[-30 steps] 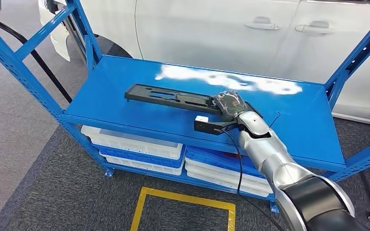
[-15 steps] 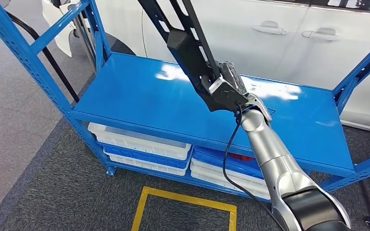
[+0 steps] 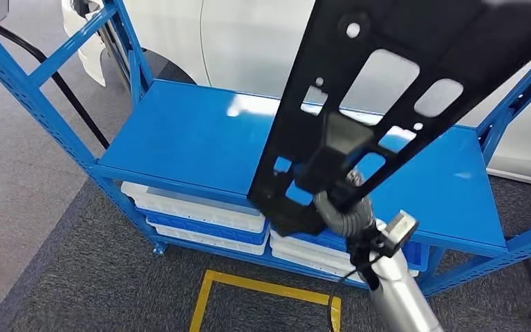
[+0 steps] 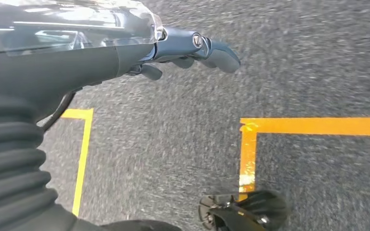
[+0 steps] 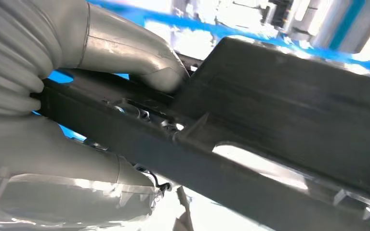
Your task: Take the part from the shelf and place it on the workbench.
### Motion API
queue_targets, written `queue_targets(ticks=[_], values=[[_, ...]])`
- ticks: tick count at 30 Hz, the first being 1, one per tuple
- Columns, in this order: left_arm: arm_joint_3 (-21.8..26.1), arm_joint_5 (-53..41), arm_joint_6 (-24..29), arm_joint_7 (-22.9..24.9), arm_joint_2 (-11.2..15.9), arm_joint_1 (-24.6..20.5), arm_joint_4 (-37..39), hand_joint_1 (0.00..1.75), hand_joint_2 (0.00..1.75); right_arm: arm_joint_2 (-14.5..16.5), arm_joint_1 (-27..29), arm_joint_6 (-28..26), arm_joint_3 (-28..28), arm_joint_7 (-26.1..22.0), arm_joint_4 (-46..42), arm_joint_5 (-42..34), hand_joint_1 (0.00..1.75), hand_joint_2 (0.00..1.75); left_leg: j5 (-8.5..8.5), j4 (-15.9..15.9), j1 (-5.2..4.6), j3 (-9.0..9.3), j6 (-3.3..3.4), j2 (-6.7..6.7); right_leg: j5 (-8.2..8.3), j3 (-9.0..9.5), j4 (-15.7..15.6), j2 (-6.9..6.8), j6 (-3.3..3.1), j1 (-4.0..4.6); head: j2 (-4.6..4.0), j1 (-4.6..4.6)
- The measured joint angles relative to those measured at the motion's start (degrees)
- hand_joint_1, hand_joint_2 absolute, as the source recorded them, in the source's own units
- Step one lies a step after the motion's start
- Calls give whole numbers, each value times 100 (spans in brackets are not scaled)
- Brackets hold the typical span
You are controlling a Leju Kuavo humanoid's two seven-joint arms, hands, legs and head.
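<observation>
- Long black perforated part (image 3: pixel 387 76) up in the air, clear of the blue shelf (image 3: pixel 180 142), tilted steeply and close to the head camera.
- Gripped near its lower end by the right hand (image 3: pixel 342 207); thumb (image 5: pixel 139 53) on one face, other fingers wrapped across the opposite side in the right wrist view.
- Hold at one end, probably because that end lay nearest the shelf's front edge; long free end swings high as a result.
- Cut-outs in the part showing the shelf top and the white car (image 3: pixel 249 34) behind.
- Left hand (image 4: pixel 192 48) hanging low over grey carpet with yellow floor tape (image 4: pixel 250 144), fingers loosely apart, holding nothing.
- White and blue bins (image 3: pixel 200 211) stacked on the lower tier, untouched.
- Task judged roughly halfway: part off the shelf, table not in sight, so a turn or walk likely needed.
- Risk by this reading: heavy leverage from the far end could twist the part in the grip, and the raised end could clip the blue upright (image 3: pixel 518 76) during a turn.
- Keeping the part raised and drawn in looks sensible for clearing the frame.
</observation>
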Motion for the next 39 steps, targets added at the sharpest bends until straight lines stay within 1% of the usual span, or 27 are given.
queue_targets(ticks=[1, 2, 4, 6, 10, 12, 14, 15, 16, 17, 18, 20, 21, 22, 24, 26, 27, 29, 30, 31, 32, 33, 34, 36, 37, 38, 39], values=[[47, 16, -52, 4, 0, 7, 0, 0, 175, 19, 259, -70, 22, -8, -149, 21, 175, 175, 23, 75, 8, -34, -10, 0, -12, 1, 12, 3, 3, -1, 0, 0], [84, 23, -117, 15, 0, 9, 0, 0, 175, 40, 492, -140, 36, 0, -289, 45, 175, 175, 141, -71, 16, 41, -12, 1, -26, 6, 25, 5, 11, -2, 0, 0], [129, -50, -271, 103, -2, 6, 0, 0, 175, 110, 857, -230, 41, 57, -565, 64, 175, 175, 481, -859, 26, 452, 11, 2, -58, 17, 62, 16, 40, 1, 0, -1], [129, -174, -381, 210, -10, -3, 0, 0, 175, 192, 1041, -235, 43, 188, -758, 42, 175, 175, 644, -1438, 11, 753, 71, 1, -80, 14, 96, 44, 86, 15, 0, 1], [111, -285, -474, 255, -33, -29, -1, 0, 175, 286, 1143, -219, 42, 407, -894, -44, 175, 175, 694, -1550, -9, 802, 219, 7, -108, 0, 134, 65, 214, 2, 0, 1], [108, -296, -490, 257, -49, -43, -1, 0, 175, 304, 1154, -205, 38, 458, -931, -84, 175, 175, 734, -1588, 7, 806, 284, 17, -368, -154, 504, 64, 270, -15, 0, 2], [108, -296, -515, 260, -58, -48, 0, 0, 175, 323, 1157, -157, 22, 564, -946, -156, 175, 175, 745, -1590, -1, 790, 307, 37, -766, -494, 1269, 63, 308, -32, 0, 2], [107, -296, -535, 261, -62, -44, 0, 0, 175, 338, 1159, -133, 8, 627, -946, -195, 175, 175, 746, -1589, -8, 785, 310, 52, -883, -643, 1595, 63, 319, -38, 0, 2], [105, -301, -557, 261, -66, -39, 0, 0, 175, 355, 1159, -119, -12, 682, -946, -230, 175, 175, 747, -1587, -15, 783, 311, 72, -894, -711, 1749, 62, 320, -41, 0, 2], [102, -311, -578, 262, -69, -33, 0, 0, 175, 371, 1157, -116, -33, 716, -947, -256, 175, 175, 745, -1587, -19, 786, 310, 89, -795, -665, 1669, 58, 312, -42, 0, 2], [96, -322, -595, 266, -73, -29, 0, 0, 175, 386, 1153, -116, -56, 735, -950, -279, 175, 175, 742, -1586, -23, 797, 305, 109, -609, -500, 1353, 34, 292, -39, 0, 2], [82, -342, -614, 279, -85, -22, 0, 0, 175, 419, 1132, -114, -97, 754, -966, -313, 175, 175, 727, -1578, -44, 818, 279, 153, -267, -75, 520, -150, 221, 1, 0, 2], [76, -345, -621, 286, -90, -17, 0, 0, 175, 440, 1117, -107, -114, 763, -979, -325, 175, 175, 721, -1573, -57, 822, 256, 180, -179, 59, 236, -226, 183, 28, 0, 2], [74, -346, -626, 291, -94, -10, 0, 0, 175, 459, 1105, -96, -130, 775, -994, -334, 175, 175, 715, -1569, -68, 824, 231, 212, -158, 109, 106, -273, 153, 54, 0, 1], [73, -339, -633, 297, -94, -2, -1, 0, 175, 499, 1092, -52, -158, 816, -1024, -342, 175, 175, 709, -1575, -78, 830, 173, 288, -141, 92, 75, -192, 102, 58, 0, 1], [74, -318, -638, 296, -94, 3, -1, 0, 175, 544, 1077, -7, -180, 862, -1050, -343, 175, 175, 598, -1450, -68, 789, 104, 270, -103, 92, 39, -108, 40, 24, 0, 1], [75, -302, -640, 293, -94, 8, -1, 0, 175, 573, 1063, 13, -185, 882, -1059, -343, 175, 175, 459, -1242, -58, 703, 71, 225, -85, 93, 21, -66, 9, 6, 0, 1], [75, -273, -647, 283, -94, 27, 0, 0, 175, 622, 1039, 55, -187, 914, -1062, -343, 175, 175, 75, -518, -30, 387, 28, 133, -73, 82, 20, 22, -22, 5, 0, 1], [76, -265, -652, 273, -94, 35, 0, 0, 175, 636, 1039, 72, -188, 931, -1062, -344, 175, 175, -65, -154, -23, 224, 14, 117, -70, 76, 26, 71, -25, 8, 0, 1], [76, -261, -656, 263, -94, 39, 0, 0, 175, 641, 1042, 83, -189, 945, -1062, -344, 175, 175, -108, 62, -19, 129, 7, 110, -69, 72, 33, 121, -26, 9, 0, 1], [77, -259, -659, 254, -94, 41, 0, 0, 175, 645, 1045, 87, -189, 956, -1062, -344, 175, 175, -37, 62, -17, 136, 7, 106, -70, 71, 42, 176, -24, 10, 0, 1], [77, -259, -664, 248, -94, 43, 0, 0, 175, 650, 1045, 87, -190, 961, -1062, -344, 175, 175, 135, -181, -15, 258, 16, 92, -72, 74, 52, 233, -19, 10, 0, 1], [77, -261, -671, 246, -93, 46, -1, 0, 175, 657, 1043, 88, -191, 962, -1063, -344, 175, 175, 353, -581, -10, 456, 33, 36, -75, 75, 64, 292, -12, 9, 0, 1], [77, -261, -690, 241, -92, 59, -1, 0, 175, 669, 1040, 90, -194, 962, -1064, -344, 175, 175, 605, -1292, 3, 789, 74, -199, -77, 46, 97, 402, 31, 16, 0, 1], [77, -262, -696, 238, -91, 62, -1, 0, 175, 672, 1040, 94, -195, 963, -1066, -344, 175, 175, 638, -1470, 5, 863, 91, -292, -71, 19, 109, 450, 64, 12, 0, 1], [77, -262, -698, 236, -90, 65, -1, 0, 175, 672, 1043, 98, -197, 964, -1070, -344, 175, 175, 619, -1522, 2, 877, 108, -332, -59, -8, 114, 498, 103, 3, 0, 1], [77, -262, -698, 234, -92, 65, -1, 0, 175, 672, 1047, 103, -201, 965, -1076, -344, 175, 175, 633, -1541, 3, 878, 129, -294, -45, -27, 111, 549, 143, -6, 0, 1]])
